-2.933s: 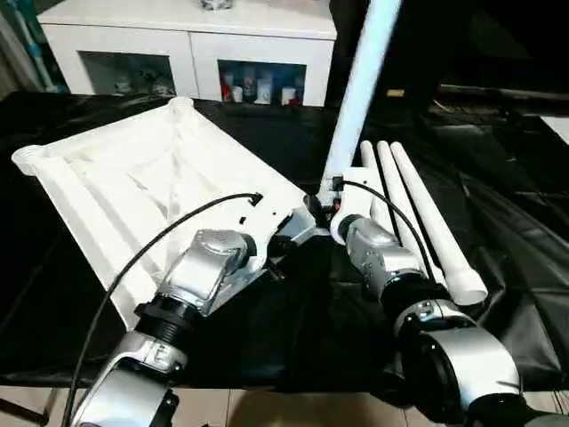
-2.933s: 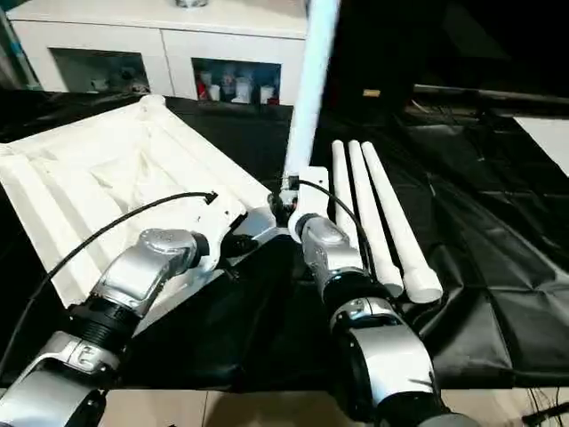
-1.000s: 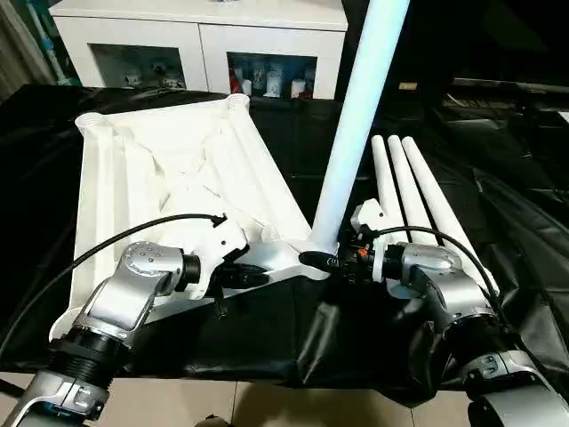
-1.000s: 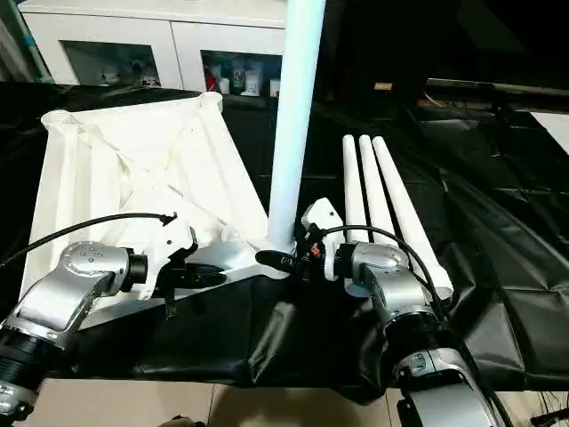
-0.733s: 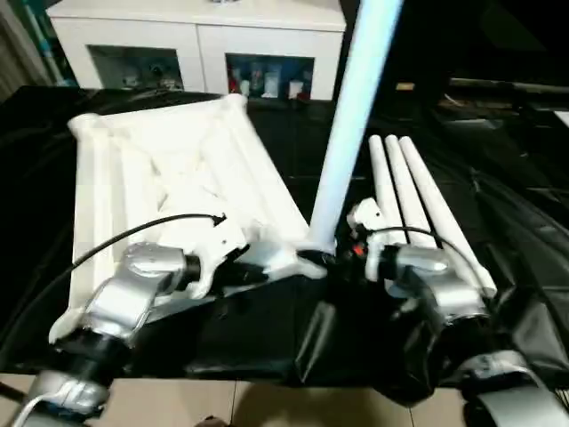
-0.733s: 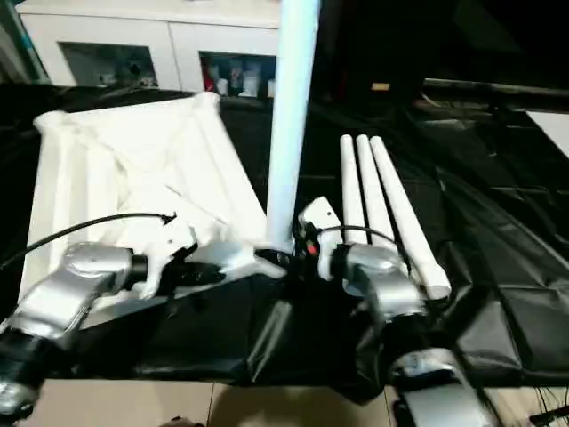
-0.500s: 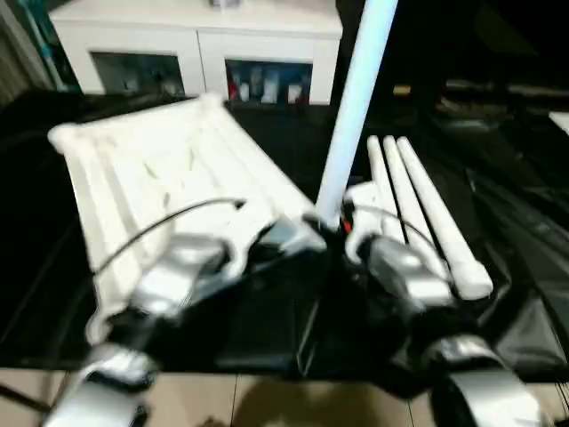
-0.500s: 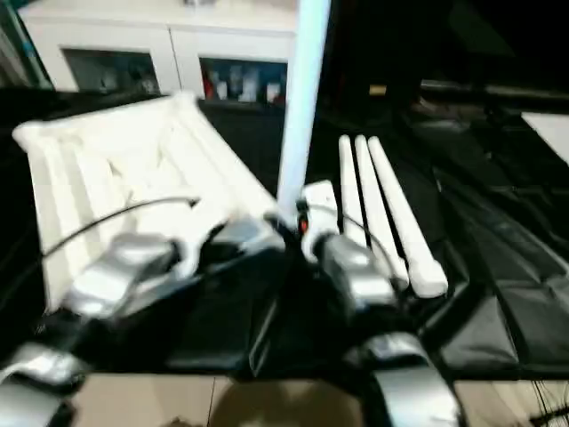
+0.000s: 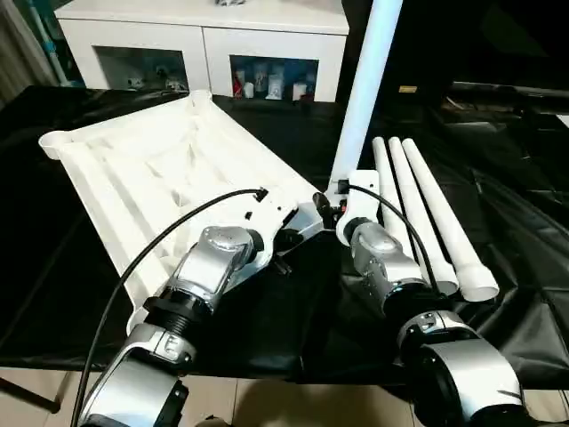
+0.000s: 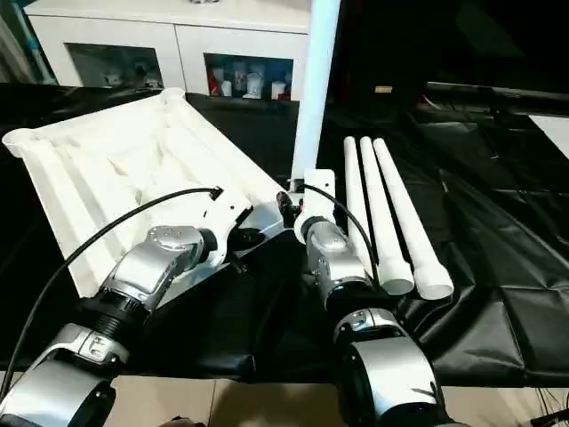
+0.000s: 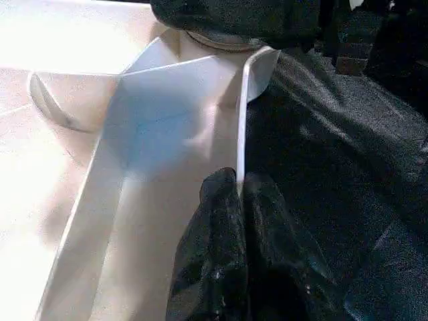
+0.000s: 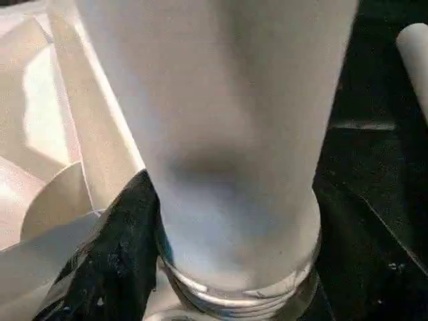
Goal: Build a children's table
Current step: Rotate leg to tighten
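The white tabletop (image 9: 151,178) lies ribbed side up on the black cloth. One white leg (image 9: 360,89) stands upright in its near right corner socket. My left gripper (image 11: 237,194) is shut on the thin rim (image 11: 242,120) of the tabletop just beside that corner. Low on the standing leg (image 12: 227,120), just above its threaded end, my right gripper (image 9: 333,203) is closed around it. One black finger (image 12: 124,261) presses its side; the other is hidden behind the leg. Three more legs (image 9: 418,209) lie side by side to the right.
A white cabinet (image 9: 204,44) with glass doors stands behind the work surface. The black cloth (image 9: 507,187) is creased and folds over the near edge, with pale floor (image 9: 293,405) below it. My two forearms crowd the near middle.
The tabletop's far end has swung to the left about the corner that holds the leg. Both forearms have swung in with it. Both grips are unchanged.
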